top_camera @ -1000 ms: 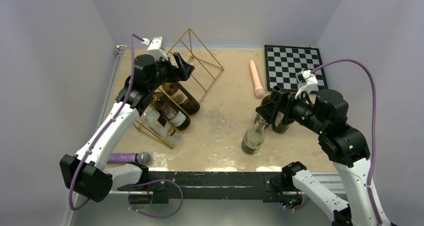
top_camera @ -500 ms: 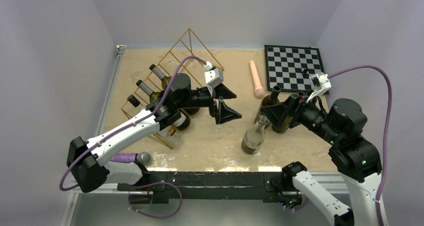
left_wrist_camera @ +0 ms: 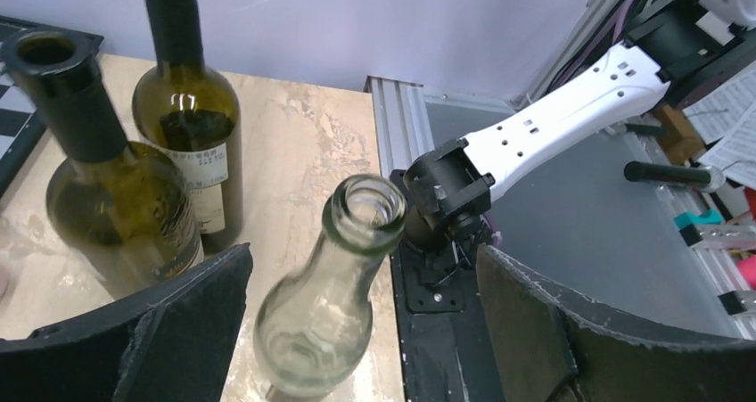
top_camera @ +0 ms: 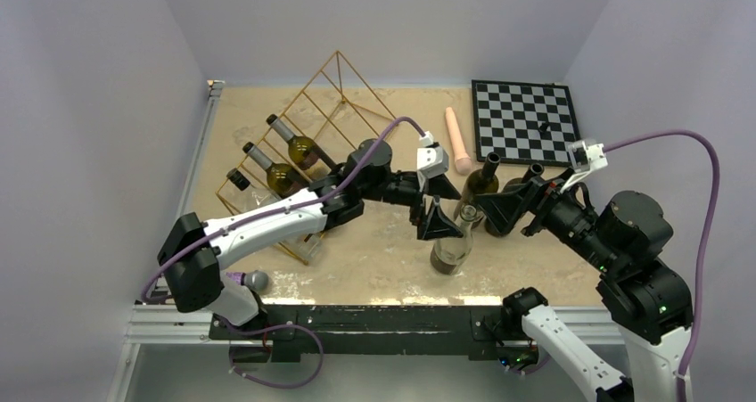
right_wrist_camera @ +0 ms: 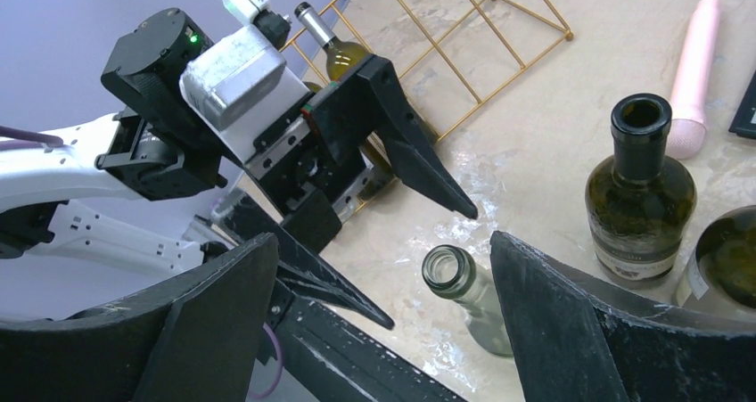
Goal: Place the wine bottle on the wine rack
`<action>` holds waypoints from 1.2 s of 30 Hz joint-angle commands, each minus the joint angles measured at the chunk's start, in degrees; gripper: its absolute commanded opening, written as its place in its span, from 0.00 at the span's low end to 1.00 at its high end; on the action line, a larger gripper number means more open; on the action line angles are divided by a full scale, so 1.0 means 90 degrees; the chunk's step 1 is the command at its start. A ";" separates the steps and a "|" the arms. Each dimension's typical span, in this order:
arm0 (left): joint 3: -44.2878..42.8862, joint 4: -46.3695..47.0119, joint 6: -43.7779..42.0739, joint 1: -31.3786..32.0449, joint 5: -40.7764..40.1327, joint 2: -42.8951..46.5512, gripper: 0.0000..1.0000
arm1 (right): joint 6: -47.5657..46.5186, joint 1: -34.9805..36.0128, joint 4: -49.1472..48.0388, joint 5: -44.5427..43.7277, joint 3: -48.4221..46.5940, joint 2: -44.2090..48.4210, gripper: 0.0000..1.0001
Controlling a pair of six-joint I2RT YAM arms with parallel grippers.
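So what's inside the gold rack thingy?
Three bottles lie in the wine rack, necks poking out. The left arm covers much of their lower parts, so those can't be fully seen.

Robot-testing lab cell

Plain lavender walls (top_camera: 89, 108) are boxing in a sand-coloured table (top_camera: 392, 242) at 9, 12 and 3 o'clock. A white left arm (top_camera: 258, 228) and right arm (top_camera: 637, 242), trailing purple cables (top_camera: 664, 135), are standing at a black metal rail (top_camera: 374, 317) at 6 o'clock. Mismatched props are sharing the top: a gold wine rack (top_camera: 343, 94) at 11 o'clock and a chessboard (top_camera: 521, 117) at 1 o'clock. The left wrist view is showing ribbed aluminium framing (left_wrist_camera: 397, 117) and loose papers (left_wrist_camera: 731, 121) beyond.
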State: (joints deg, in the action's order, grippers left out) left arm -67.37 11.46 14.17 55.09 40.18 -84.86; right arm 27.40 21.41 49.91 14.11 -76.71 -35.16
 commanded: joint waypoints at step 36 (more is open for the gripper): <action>-0.0696 -0.0498 -0.0724 0.0705 -0.3975 0.0226 0.00 | -0.0298 -0.0017 0.0250 -0.0737 0.0116 0.0001 0.93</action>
State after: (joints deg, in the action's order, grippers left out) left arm -69.54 9.61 10.35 61.95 18.04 -89.86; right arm 25.85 21.41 53.15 8.40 -75.81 -33.80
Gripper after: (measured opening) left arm 0.404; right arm 0.931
